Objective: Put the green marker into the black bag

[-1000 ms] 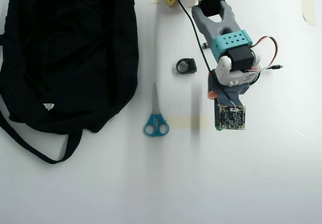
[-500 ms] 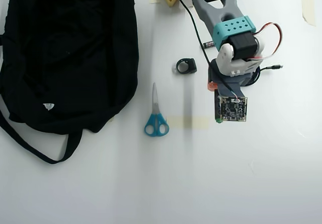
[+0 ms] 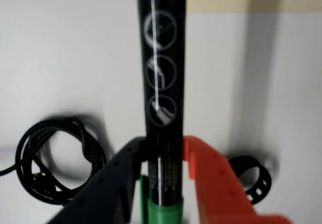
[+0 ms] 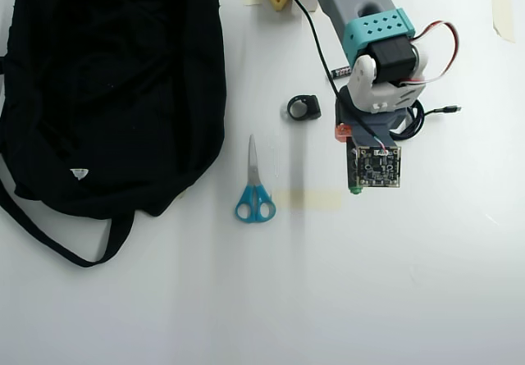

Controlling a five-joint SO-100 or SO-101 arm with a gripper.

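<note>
In the wrist view the green marker (image 3: 161,83) has a black barrel with white print and green at both ends. My gripper (image 3: 162,146) is shut on its lower part, with the black finger (image 3: 126,168) on its left and the orange finger (image 3: 206,173) on its right. In the overhead view the gripper (image 4: 354,156) is mostly hidden under the camera board. Only the green marker's tip (image 4: 354,190) pokes out below the board. The black bag (image 4: 107,86) lies far to the left, with a white tag and strap loops.
Blue-handled scissors (image 4: 254,189) and a small black ring-shaped part (image 4: 303,107) lie between the bag and the arm. A coiled black cable (image 3: 55,158) sits under the arm. A small battery (image 4: 340,72) is near the arm's base. A beige tape strip (image 4: 316,199) is stuck on the white table.
The gripper, still holding the marker, has pulled back toward the top of the overhead view. The marker's green tip is now higher in the picture, and the arm's shadow has shifted left.
</note>
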